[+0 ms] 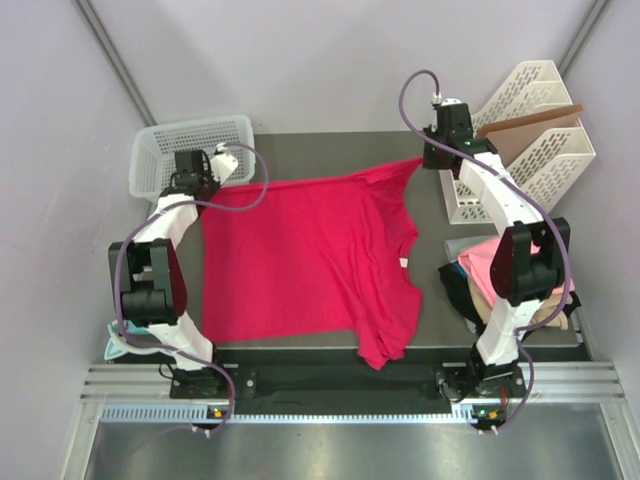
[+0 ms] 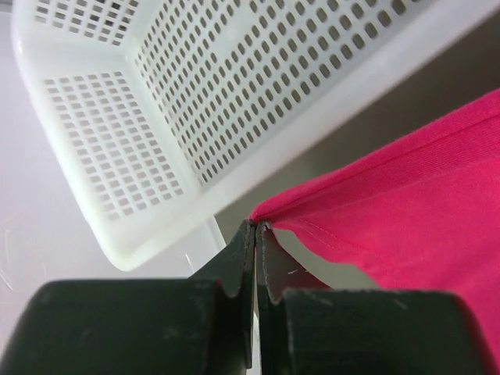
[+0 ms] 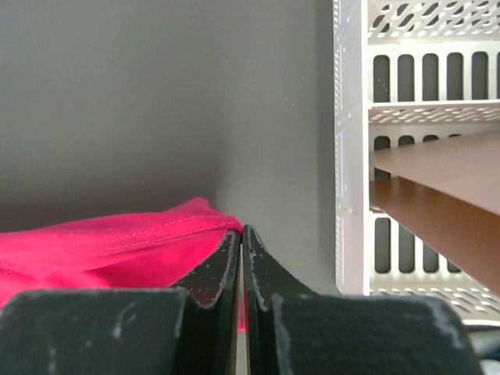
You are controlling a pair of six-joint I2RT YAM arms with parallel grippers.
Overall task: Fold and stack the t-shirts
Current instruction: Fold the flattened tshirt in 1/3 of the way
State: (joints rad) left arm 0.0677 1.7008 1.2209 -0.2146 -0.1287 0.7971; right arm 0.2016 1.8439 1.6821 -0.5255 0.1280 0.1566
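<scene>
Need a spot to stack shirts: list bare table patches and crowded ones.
Bare: far table strip between white basket and file rack; narrow lane between crimson t-shirt and shirt pile. Crowded: centre under the t-shirt, right edge.

Both jaws clamped tight, left arm point(image 1: 168, 218) and right arm point(image 1: 497, 192) stretched forward.

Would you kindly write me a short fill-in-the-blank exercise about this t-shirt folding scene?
The left gripper and the right gripper are both ____ on the crimson t-shirt.
The white basket stands close to the ____ gripper.
The white file rack stands close to the ____ gripper.
Missing words: shut; left; right.
</scene>
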